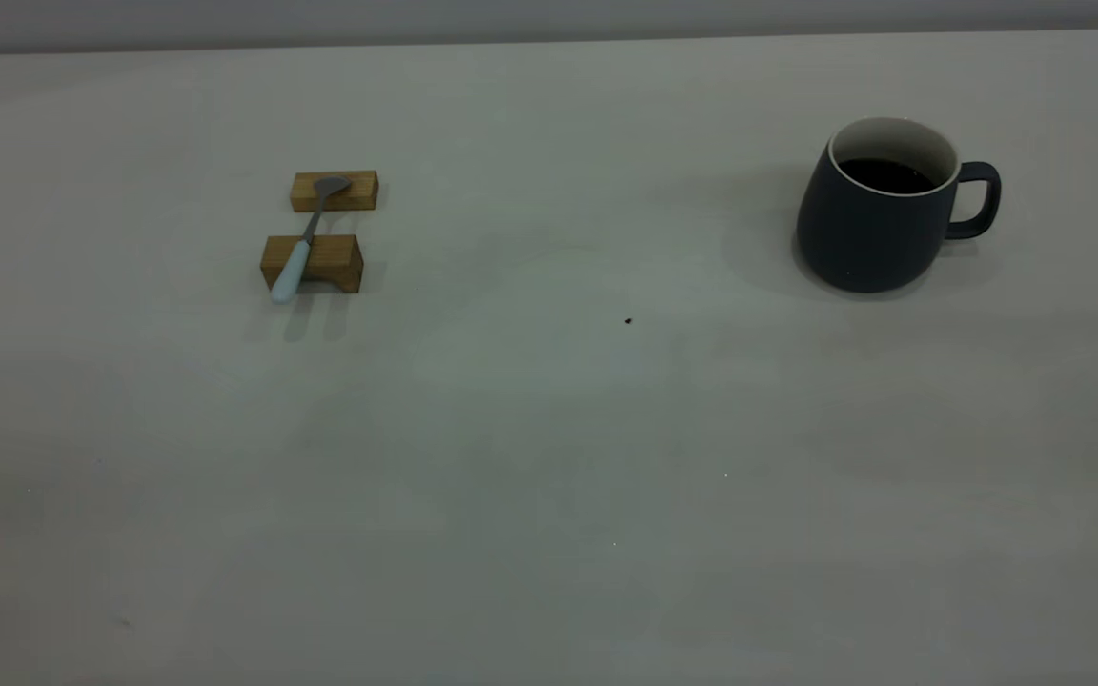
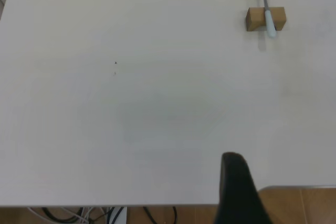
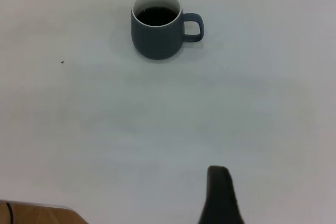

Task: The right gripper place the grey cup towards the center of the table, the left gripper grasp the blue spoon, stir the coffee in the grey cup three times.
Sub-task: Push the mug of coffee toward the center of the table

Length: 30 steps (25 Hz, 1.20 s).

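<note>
The grey cup [image 1: 878,214] stands upright at the table's [image 1: 549,457] right side, its handle pointing right, with dark coffee [image 1: 887,174] inside. At the left, the blue spoon [image 1: 306,243] lies across two tan wooden blocks, bowl on the far block and pale handle over the near one. Neither arm shows in the exterior view. In the left wrist view, a black part of my left gripper [image 2: 234,182] sits near the table's edge, far from the blue spoon [image 2: 268,11]. My right gripper [image 3: 219,195] hangs well back from the grey cup [image 3: 157,27], holding nothing.
The near wooden block [image 1: 315,262] and the far one [image 1: 335,191] carry the spoon. A tiny dark speck [image 1: 628,321] marks the table's middle. Wood-coloured floor and cables [image 2: 79,214] show beyond the table's edge in the left wrist view.
</note>
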{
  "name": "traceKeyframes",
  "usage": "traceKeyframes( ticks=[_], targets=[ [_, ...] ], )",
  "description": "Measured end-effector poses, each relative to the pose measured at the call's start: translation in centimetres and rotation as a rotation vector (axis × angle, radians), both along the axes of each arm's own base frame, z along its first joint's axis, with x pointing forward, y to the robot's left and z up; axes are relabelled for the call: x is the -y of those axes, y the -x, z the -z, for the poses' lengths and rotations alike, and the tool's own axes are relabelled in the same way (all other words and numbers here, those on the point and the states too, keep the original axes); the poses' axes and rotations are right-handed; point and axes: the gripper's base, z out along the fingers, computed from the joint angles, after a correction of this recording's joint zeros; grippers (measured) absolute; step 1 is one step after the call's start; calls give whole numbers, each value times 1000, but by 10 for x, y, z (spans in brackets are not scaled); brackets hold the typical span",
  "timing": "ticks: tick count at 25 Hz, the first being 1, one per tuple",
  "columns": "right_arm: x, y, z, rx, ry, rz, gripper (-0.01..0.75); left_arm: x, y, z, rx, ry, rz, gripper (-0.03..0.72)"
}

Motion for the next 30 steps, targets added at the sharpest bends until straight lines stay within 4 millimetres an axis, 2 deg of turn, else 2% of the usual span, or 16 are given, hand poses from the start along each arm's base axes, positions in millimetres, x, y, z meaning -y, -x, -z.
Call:
traceKeyframes(
  ticks=[16,24,27,30],
  targets=[
    [0,0,0,0,0,0,591,0,0,0,0,0,0,515],
    [-1,-2,-3,7,-105,56,591,0,0,0,0,0,0,515],
    [0,-14,-17,-13,-100,78,591,0,0,0,0,0,0,515],
    [3,-44,-43,-37,-56,87,591,0,0,0,0,0,0,515]
  ],
)
